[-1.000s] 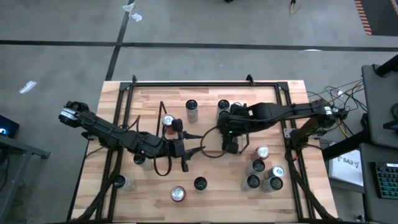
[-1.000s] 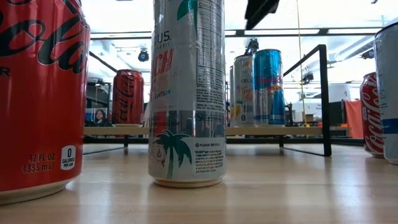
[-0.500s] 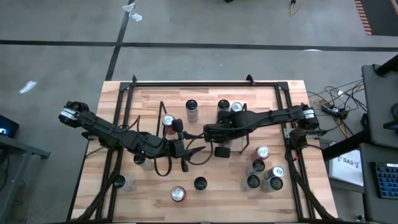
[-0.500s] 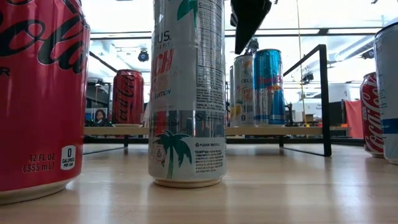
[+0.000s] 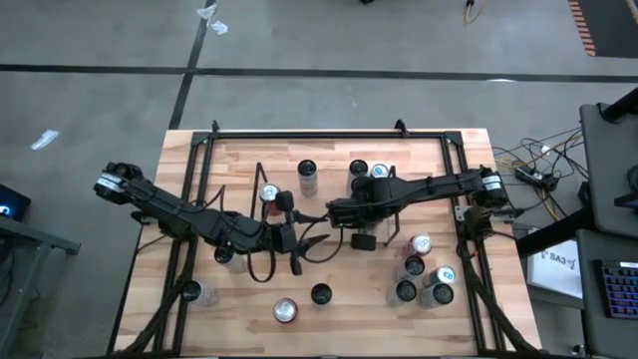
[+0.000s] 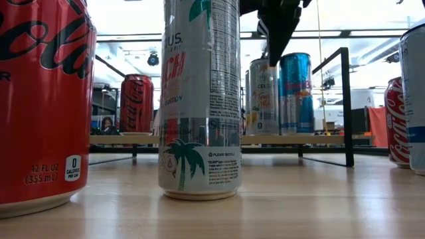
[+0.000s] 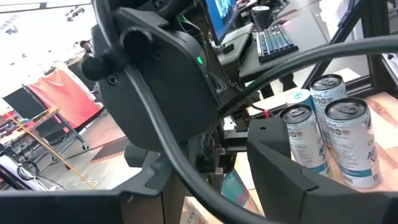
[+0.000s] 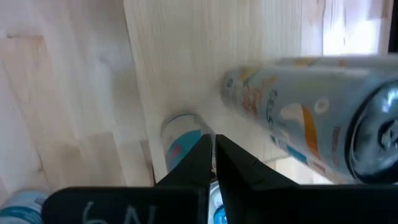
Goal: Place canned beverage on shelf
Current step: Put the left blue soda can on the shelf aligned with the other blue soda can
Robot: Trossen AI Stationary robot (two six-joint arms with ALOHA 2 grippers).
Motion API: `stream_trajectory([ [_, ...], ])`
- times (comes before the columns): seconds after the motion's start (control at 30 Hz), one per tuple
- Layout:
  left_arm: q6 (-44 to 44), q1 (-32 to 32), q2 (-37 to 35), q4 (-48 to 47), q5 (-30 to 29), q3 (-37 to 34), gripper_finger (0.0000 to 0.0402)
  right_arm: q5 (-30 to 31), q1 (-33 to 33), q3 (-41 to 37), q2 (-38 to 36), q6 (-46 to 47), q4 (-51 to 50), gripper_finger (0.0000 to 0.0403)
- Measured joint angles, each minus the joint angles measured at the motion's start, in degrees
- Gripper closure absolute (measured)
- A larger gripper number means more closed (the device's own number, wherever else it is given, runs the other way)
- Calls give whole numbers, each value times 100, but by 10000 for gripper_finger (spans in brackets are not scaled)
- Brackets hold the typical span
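**Empty right gripper hangs shut at the shelf; loose cans wait behind it**

High view: the right gripper (image 5: 332,210) hovers just in front of the low black-wire, light-wood shelf (image 5: 334,179). A cluster of upright loose aluminium cans (image 5: 419,271) stands back along its own arm, so the right arm is likely nearer than the left gripper (image 5: 302,251), whose fingers are partly open.

Low view: the right gripper points down over a tall silver can (image 6: 262,96) and a blue can (image 6: 295,93) on the shelf.

Left wrist view: the right arm's dark wrist housing (image 7: 155,81) blocks most; the loose cans rise beyond.

Right wrist view: fingers (image 8: 202,155) pressed together, holding nothing.
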Motion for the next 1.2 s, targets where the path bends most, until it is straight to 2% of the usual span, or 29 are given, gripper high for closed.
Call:
stream_trajectory([
  [0.6,0,0,0,-63,1,0,249,194,28,-9,-92,165,-246,390],
  [1.2,90,-2,0,-402,-32,0,249,-60,553,-13,-1134,1009,-229,390],
])
